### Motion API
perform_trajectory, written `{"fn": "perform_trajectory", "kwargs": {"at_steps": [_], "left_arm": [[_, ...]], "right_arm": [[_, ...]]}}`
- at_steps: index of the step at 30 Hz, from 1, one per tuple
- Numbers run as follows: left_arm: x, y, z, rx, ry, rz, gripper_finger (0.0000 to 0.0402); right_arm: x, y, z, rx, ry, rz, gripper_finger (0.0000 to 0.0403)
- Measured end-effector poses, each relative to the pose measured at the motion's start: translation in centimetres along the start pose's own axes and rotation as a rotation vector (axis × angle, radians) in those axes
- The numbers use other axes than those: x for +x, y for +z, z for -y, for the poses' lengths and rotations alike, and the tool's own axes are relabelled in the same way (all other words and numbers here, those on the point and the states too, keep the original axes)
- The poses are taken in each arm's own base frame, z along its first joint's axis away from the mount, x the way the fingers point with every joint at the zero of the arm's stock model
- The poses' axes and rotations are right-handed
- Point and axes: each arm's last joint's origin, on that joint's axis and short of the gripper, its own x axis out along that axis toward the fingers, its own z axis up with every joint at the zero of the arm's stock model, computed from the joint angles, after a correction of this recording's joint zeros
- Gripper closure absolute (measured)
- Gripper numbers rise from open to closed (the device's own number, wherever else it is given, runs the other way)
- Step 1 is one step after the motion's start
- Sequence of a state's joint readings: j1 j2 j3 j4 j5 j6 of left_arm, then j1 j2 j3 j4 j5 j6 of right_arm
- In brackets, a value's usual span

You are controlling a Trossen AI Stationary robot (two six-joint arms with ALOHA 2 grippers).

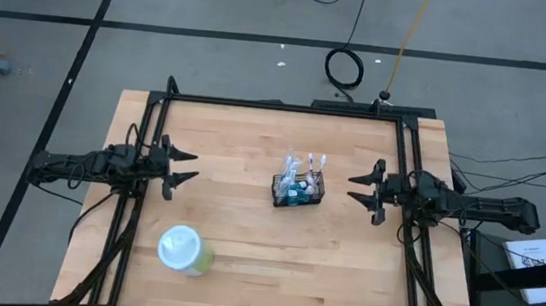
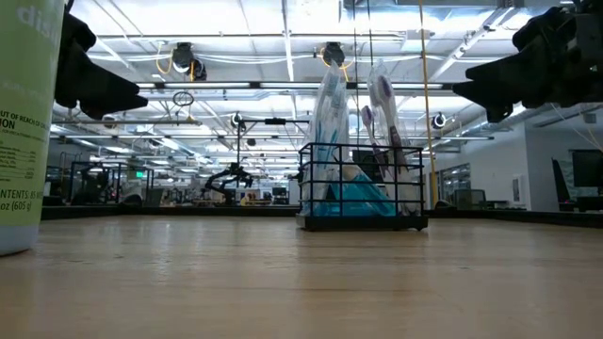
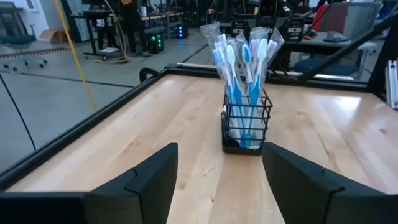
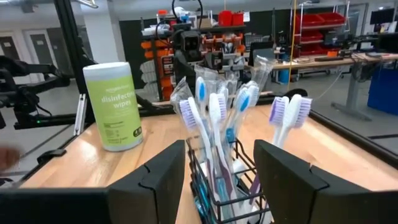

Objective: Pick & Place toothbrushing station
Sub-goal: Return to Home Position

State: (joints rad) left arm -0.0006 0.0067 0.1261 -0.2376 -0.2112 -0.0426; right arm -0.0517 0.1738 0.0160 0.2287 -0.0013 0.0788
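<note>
The toothbrushing station, a small black wire-mesh caddy holding several wrapped toothbrushes, stands by its base on the wooden table, a little right of the middle. It also shows in the low view, the left wrist view and the right wrist view. My left gripper is open and empty near the table's left side, pointing at the caddy. My right gripper is open and empty, close to the caddy's right side, pointing at it.
A round pale-green wipes canister with a whitish lid stands at the near left of the table; it also shows in the right wrist view. A black frame runs around the tabletop. Bare wood lies between the caddy and each gripper.
</note>
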Motion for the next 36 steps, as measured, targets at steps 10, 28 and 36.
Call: {"fn": "perform_trajectory", "kwargs": {"at_steps": [10,28,36], "left_arm": [[0.00,0.03,0.00,0.038,0.000,0.003,0.0160],[0.00,0.03,0.00,0.038,0.000,0.003,0.0160],[0.00,0.03,0.00,0.038,0.000,0.003,0.0160]], "right_arm": [[0.00,-0.03,0.00,0.014,0.000,-0.002,0.0220],[0.00,-0.04,0.00,0.014,0.000,-0.003,0.0220],[0.00,-0.07,0.01,0.014,-0.001,-0.004,0.0220]]}}
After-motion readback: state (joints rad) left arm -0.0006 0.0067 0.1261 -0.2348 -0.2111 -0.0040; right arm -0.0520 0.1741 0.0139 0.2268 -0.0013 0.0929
